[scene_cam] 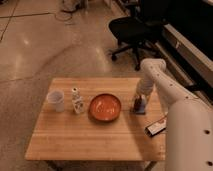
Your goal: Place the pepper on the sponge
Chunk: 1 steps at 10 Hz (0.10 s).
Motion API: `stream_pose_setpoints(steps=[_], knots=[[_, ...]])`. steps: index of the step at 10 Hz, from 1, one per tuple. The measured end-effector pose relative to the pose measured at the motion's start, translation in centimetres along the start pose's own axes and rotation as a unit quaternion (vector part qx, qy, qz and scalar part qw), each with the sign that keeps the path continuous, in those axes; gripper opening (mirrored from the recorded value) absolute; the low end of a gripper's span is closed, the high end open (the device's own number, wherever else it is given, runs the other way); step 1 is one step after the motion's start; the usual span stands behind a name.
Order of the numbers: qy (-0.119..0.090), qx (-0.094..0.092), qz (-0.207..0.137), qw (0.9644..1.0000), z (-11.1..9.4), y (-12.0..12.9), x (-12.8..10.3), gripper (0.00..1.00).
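Note:
The blue sponge [140, 108] lies on the right part of the wooden table [95, 135], just right of the orange bowl. My gripper [138, 101] reaches down from the white arm and hangs directly over the sponge, close to it. A small dark red-brown pepper [136, 104] shows at the gripper's tip, right above the sponge's left part. Whether the pepper touches the sponge cannot be made out.
An orange-red bowl [105, 107] sits mid-table. A small white bottle [77, 100] and a white cup [56, 100] stand to the left. A black-and-red packet [156, 126] lies at the right edge under my arm. A black office chair [134, 30] stands on the floor behind.

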Motion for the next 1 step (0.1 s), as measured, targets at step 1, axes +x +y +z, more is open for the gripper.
stream_pose_setpoints(steps=[1], knots=[[0.0, 0.0, 0.0, 1.0, 0.01, 0.01, -0.01, 0.8]])
